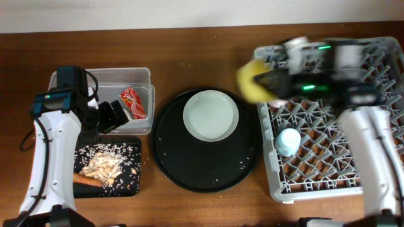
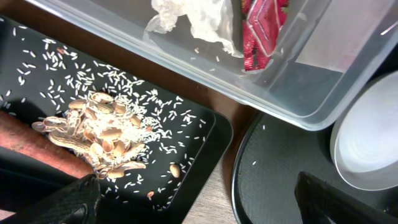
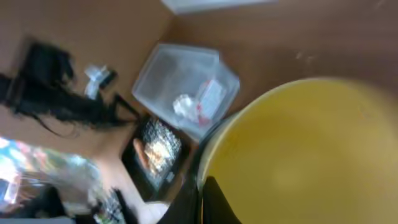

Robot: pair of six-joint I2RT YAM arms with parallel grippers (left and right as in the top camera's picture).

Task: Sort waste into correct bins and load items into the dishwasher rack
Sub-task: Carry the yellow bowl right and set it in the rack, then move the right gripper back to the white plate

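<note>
We see the right gripper (image 1: 262, 82) closed on the yellow bowl (image 1: 250, 82), which hangs blurred over the upper left corner of the dishwasher rack (image 1: 379, 69), partly past the rack's left wall. In the right wrist view the bowl (image 3: 305, 155) fills the lower right of the frame, with one dark finger across its near rim. A blue cup (image 1: 288, 141) sits among the pegs near the rack's left edge. Apart from a pink cup partly hidden under the yellow bowl, the rest of the peg grid that we can see is bare, though the right arm covers part of it. The left gripper (image 1: 115, 116) hovers wide open and holds nothing, over the clear tub's (image 1: 144, 74) front wall where it nears the black rectangular tray (image 1: 135, 186). Its two fingers (image 2: 59, 202) frame the bottom corners of the left wrist view, far apart. Inside the tub lie the red wrapper (image 2: 264, 28) and the white tissue (image 2: 193, 18), side by side. The rectangular tray carries scattered grains (image 2: 124, 93), a heap of peanut shells (image 2: 99, 140) and the carrot (image 2: 34, 146) along its left side. A narrow strip of bare table (image 2: 217, 186) separates this tray from the round black tray (image 1: 208, 170), and the tub's corner reaches just over that round rim. The pale plate (image 1: 211, 115) rests in the round tray's upper half, with a few stray grains below it.
</note>
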